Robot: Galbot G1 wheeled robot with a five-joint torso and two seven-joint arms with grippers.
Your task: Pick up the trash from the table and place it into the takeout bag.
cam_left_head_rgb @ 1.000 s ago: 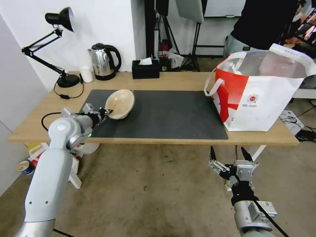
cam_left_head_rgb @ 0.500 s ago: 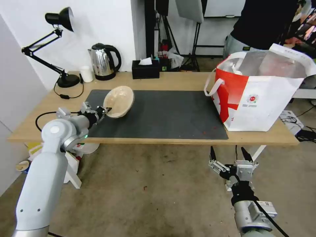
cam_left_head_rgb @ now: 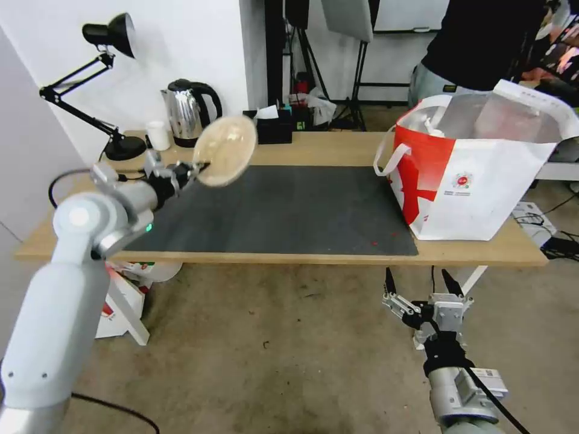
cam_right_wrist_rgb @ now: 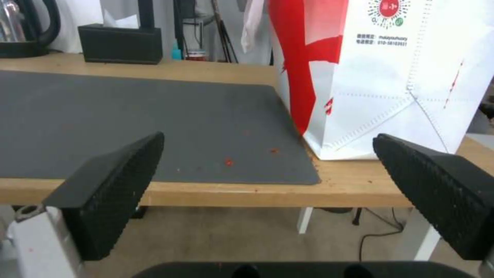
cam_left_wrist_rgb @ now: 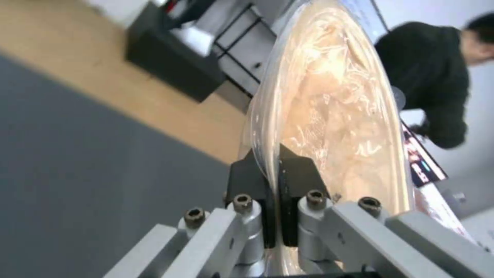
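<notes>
Above the left end of the dark mat (cam_left_head_rgb: 289, 211), the left claw (cam_left_head_rgb: 194, 169) is clamped on the rim of the tan paper bowl (cam_left_head_rgb: 226, 149), its two black fingers (cam_left_wrist_rgb: 247, 181) pinching the thin edge from either side. That bowl hangs tilted on its side, clear of the table (cam_left_head_rgb: 325, 147), with the kettle (cam_left_head_rgb: 187, 111) and black tissue box (cam_left_head_rgb: 274, 129) behind it. In the left wrist view it looks lined with crumpled clear film, though the close angle makes that hard to confirm. It should be light and fairly stiff, yet the rim is thin and could buckle or slip under a hard pinch, so the rim hold near the wall seems the sensible place. Well apart to the right, the takeout bag (cam_left_head_rgb: 482, 181) stands open on the table's right end, foil lining showing. Below the table edge, the right claw (cam_left_head_rgb: 422, 283) waits with its fingers spread apart, holding nothing, facing the bag's lower corner (cam_right_wrist_rgb: 391, 96).
</notes>
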